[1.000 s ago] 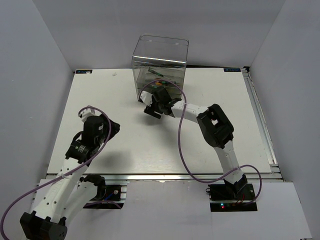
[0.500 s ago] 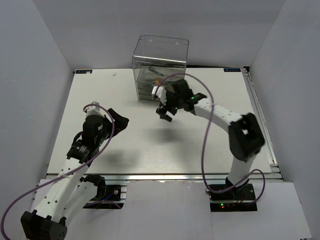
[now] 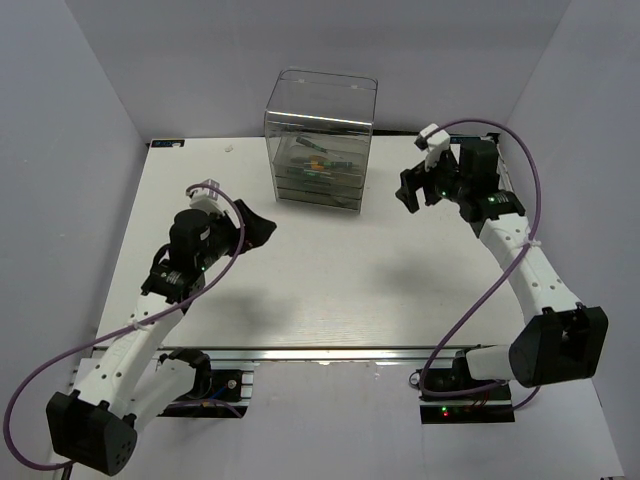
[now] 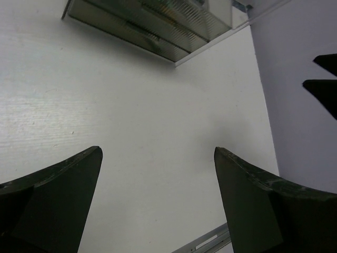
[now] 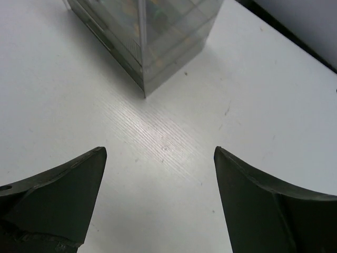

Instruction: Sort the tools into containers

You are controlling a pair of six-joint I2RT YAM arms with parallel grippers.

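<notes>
The clear drawer cabinet (image 3: pixel 320 140) stands at the back centre of the table, its drawers pushed in. Tools with orange and green parts (image 3: pixel 318 163) lie inside its drawers. No tool shows on the table. My left gripper (image 3: pixel 262 228) is open and empty, left of and nearer than the cabinet. My right gripper (image 3: pixel 407 190) is open and empty, to the right of the cabinet and apart from it. The cabinet's lower drawers show at the top of the left wrist view (image 4: pixel 158 26) and of the right wrist view (image 5: pixel 152 37).
The white table (image 3: pixel 300 280) ends in a metal rail (image 3: pixel 320 352) at the front and another (image 3: pixel 525 250) on the right. Grey walls enclose the left, back and right sides. Purple cables loop off both arms.
My right gripper has pulled away from the cabinet's front and swung far right and up. My left gripper has moved forward and right toward the cabinet.
</notes>
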